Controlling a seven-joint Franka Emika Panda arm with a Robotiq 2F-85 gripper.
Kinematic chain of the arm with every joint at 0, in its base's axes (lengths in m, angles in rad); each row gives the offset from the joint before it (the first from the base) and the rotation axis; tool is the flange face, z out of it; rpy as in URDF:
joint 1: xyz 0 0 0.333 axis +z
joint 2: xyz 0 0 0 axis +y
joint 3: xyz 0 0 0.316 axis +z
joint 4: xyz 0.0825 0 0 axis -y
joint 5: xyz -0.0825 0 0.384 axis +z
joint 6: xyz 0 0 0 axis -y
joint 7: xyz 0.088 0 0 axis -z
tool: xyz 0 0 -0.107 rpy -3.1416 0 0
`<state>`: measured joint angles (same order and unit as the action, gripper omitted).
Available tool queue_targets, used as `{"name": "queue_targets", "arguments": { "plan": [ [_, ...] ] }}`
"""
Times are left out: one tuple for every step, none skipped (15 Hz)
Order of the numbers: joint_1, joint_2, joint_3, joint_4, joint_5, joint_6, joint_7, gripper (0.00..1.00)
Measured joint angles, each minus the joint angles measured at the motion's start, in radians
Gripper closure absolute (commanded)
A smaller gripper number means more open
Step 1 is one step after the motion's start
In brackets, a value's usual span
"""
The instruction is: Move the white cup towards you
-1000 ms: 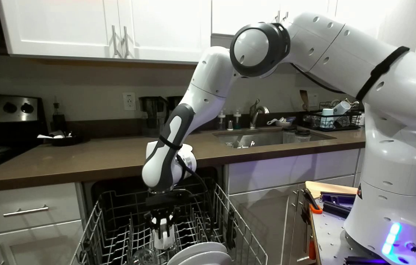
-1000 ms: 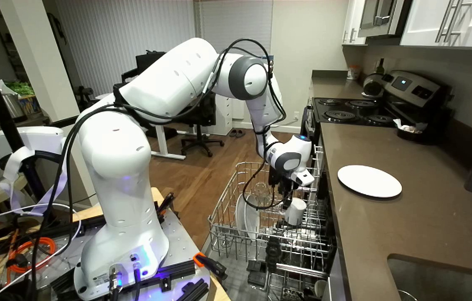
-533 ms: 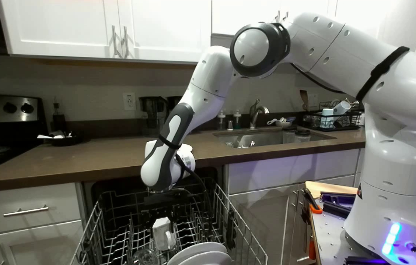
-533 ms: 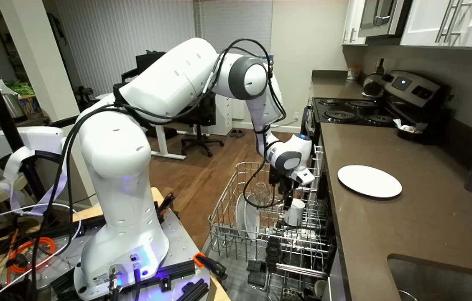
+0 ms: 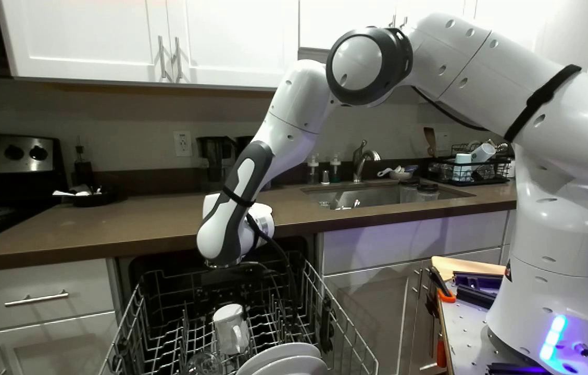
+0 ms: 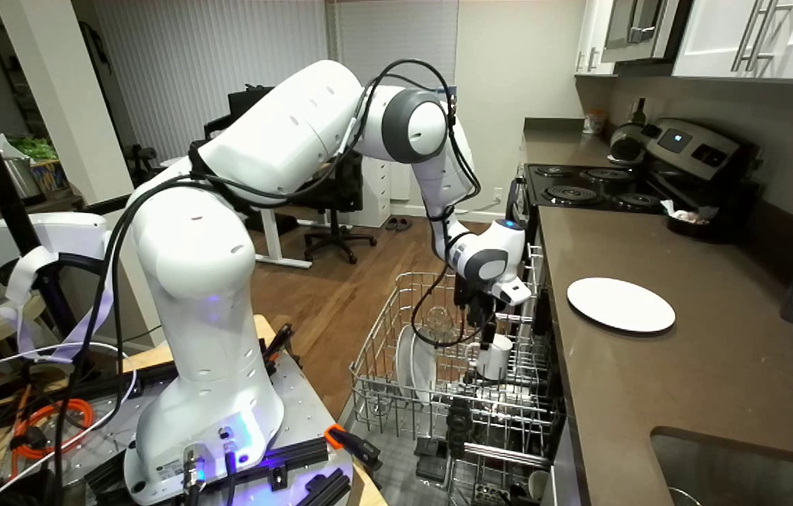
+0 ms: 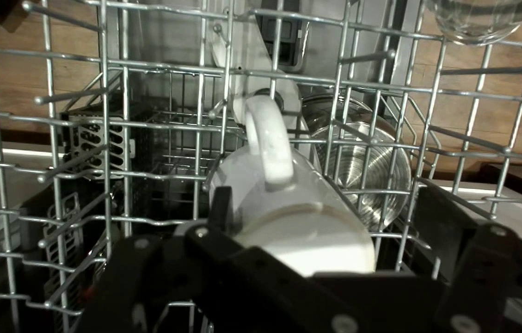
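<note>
The white cup point(image 7: 304, 231) leans in the dishwasher's upper rack point(image 7: 284, 76), base end towards the wrist camera and handle on its upper side. In both exterior views the cup point(image 5: 230, 329) point(image 6: 494, 357) rests among the wire tines below the hand. My gripper point(image 7: 328, 201) stands wide open around it: the left finger lies close along the cup's side, whether touching I cannot tell, while a clear gap separates the right finger from it. Black linkage covers the cup's lower edge in the wrist view. In an exterior view the dark gripper point(image 6: 486, 336) is partly behind a cable loop.
White plates point(image 5: 286, 359) point(image 6: 416, 362) stand in the rack, with a clear glass point(image 5: 204, 363) point(image 7: 478, 21) nearby. A steel pot point(image 7: 362, 166) sits below the wires. The counter edge point(image 6: 565, 379) runs alongside, bearing a flat white plate point(image 6: 621, 304).
My fingers have spread from the cup, which they were closed on a second ago. The arm has risen slightly. The cup stays in the rack, now slightly turned with its handle showing.
</note>
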<state>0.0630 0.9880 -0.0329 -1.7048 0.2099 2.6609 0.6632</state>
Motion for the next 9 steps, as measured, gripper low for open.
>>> {"name": "queue_targets", "arguments": {
  "plan": [
    [0.007, -0.003, -0.006, -0.001, 0.0, 0.0, 0.001, 0.0],
    [0.014, -0.006, -0.012, -0.003, 0.0, -0.001, 0.002, 0.0],
    [0.023, -0.009, -0.019, -0.005, 0.0, -0.001, 0.005, 0.0],
    [0.033, -0.014, -0.027, -0.009, 0.0, -0.001, 0.009, 0.0],
    [0.043, -0.019, -0.036, -0.013, 0.0, -0.001, 0.013, 0.0],
    [0.054, -0.026, -0.044, -0.015, 0.0, -0.001, 0.016, 0.0],
    [0.065, -0.032, -0.052, -0.017, 0.0, -0.001, 0.021, 0.0],
    [0.076, -0.039, -0.06, -0.021, 0.0, -0.002, 0.026, 0.0],
    [0.086, -0.047, -0.068, -0.025, 0.0, -0.003, 0.032, 0.0]
  ]
}}
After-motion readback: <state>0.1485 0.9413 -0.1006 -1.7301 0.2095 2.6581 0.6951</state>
